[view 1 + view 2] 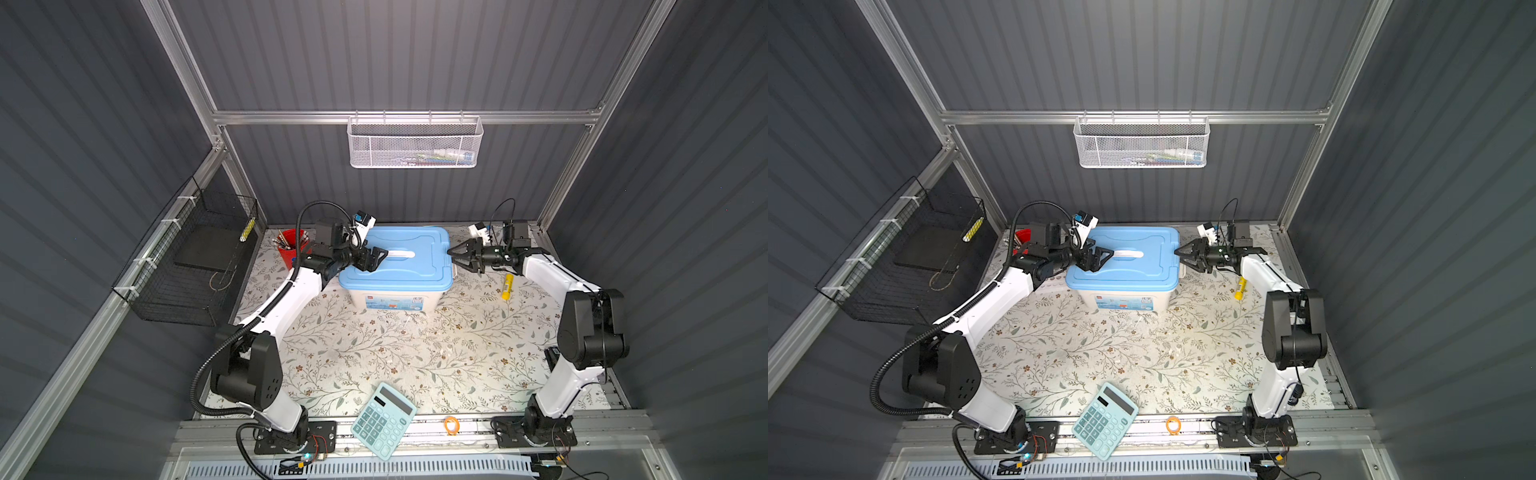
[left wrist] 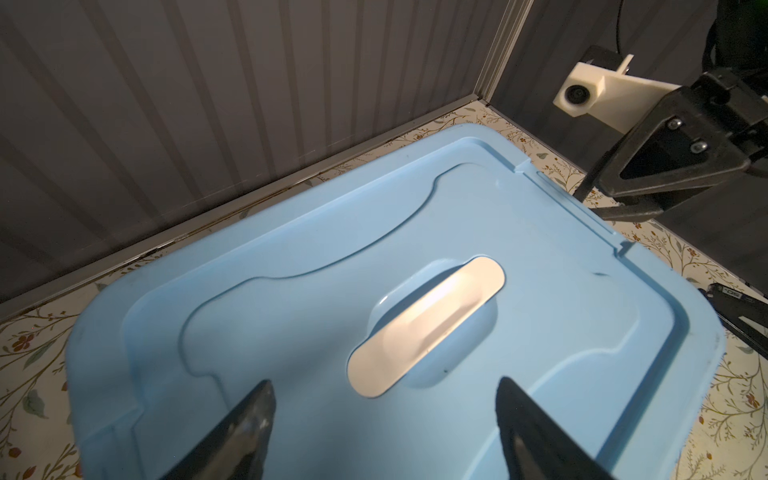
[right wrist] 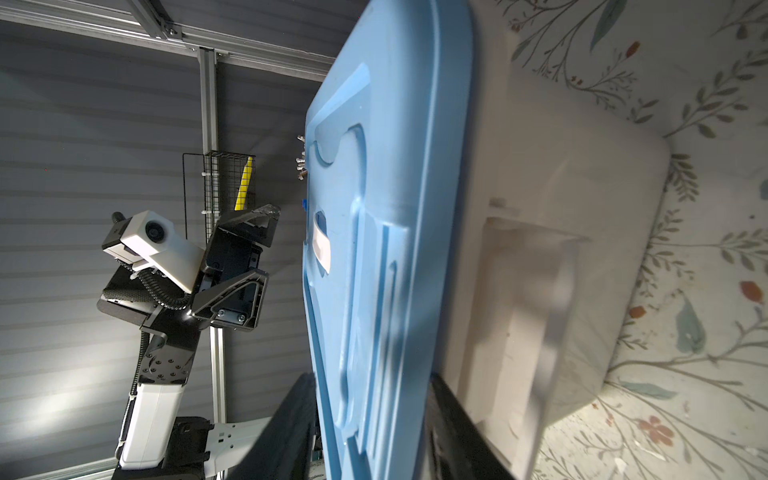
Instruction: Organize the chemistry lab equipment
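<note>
A flowered table (image 1: pixel 374 353) fills the floor of the booth. On the left wall hangs a black basket (image 1: pixel 187 270), and on the back wall a white basket (image 1: pixel 415 145) with some blue and white items that are too blurred to name.

A white bin (image 1: pixel 395 301) stands at the back middle of the table, with a blue lid (image 1: pixel 415 274) on it, so its contents are hidden.

The left gripper (image 1: pixel 380 259) hangs over the lid's left half. Its jaws are spread and hold nothing, and in the left wrist view they stand to either side of the near end of the handle (image 2: pixel 428 328).

The right gripper (image 1: pixel 451 255) is at the lid's right edge. In the right wrist view one finger lies over the lid top and the other under the rim against the bin wall. I cannot tell whether it clamps the lid or only straddles it.

A calculator (image 1: pixel 384 419) lies at the front edge, tilted. A red cup (image 1: pixel 289 249) of pens stands behind the left arm. A yellow stick (image 1: pixel 507 286) lies right of the bin, under the right arm. An orange band (image 1: pixel 452 425) rests on the front rail.

Of the lab gear, only faint clear pieces (image 1: pixel 409 322) show on the table just in front of the bin.
</note>
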Controlling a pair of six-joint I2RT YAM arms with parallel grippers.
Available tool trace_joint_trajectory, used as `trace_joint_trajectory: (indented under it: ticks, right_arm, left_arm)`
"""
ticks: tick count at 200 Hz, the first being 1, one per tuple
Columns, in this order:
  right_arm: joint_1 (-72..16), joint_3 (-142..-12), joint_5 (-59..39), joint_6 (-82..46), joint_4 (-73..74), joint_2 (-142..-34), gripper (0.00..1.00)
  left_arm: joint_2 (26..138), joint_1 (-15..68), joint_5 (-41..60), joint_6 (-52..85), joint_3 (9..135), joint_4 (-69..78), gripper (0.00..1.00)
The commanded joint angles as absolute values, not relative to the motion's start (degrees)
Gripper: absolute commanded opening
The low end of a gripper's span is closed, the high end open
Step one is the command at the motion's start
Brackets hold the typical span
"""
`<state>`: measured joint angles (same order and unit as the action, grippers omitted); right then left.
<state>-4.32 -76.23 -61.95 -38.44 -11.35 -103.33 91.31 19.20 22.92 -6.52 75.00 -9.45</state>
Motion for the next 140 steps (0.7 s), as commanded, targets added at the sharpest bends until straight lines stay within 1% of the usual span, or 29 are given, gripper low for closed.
trace_joint_trajectory:
  ticks: [1, 28, 107, 120, 140]
  right_arm:
    - [-4.14, -78.95, -59.15, -32.96, -17.58, -101.46, 0.45]
    - [-3.87, -79.97, -55.85, -29.66, -21.93, -100.94, 0.46]
    - [-3.47, -80.5, -52.79, -27.21, -25.66, -100.58, 0.48]
    - [-3.43, -80.77, -51.31, -25.87, -26.83, -99.95, 0.51]
    - [-3.49, -80.25, -47.68, -23.4, -27.94, -97.91, 0.59]
  left_arm:
    - [91.93, 19.83, 23.12, -7.91, 77.17, -10.37, 0.83]
    - [92.11, 20.19, 23.03, -7.92, 77.17, -10.21, 0.83]
    - [92.37, 20.91, 22.52, -8.26, 77.66, -10.24, 0.83]
    - [92.55, 21.09, 22.37, -8.36, 77.75, -10.12, 0.83]
    - [92.55, 21.27, 21.65, -8.68, 77.4, -9.52, 0.83]
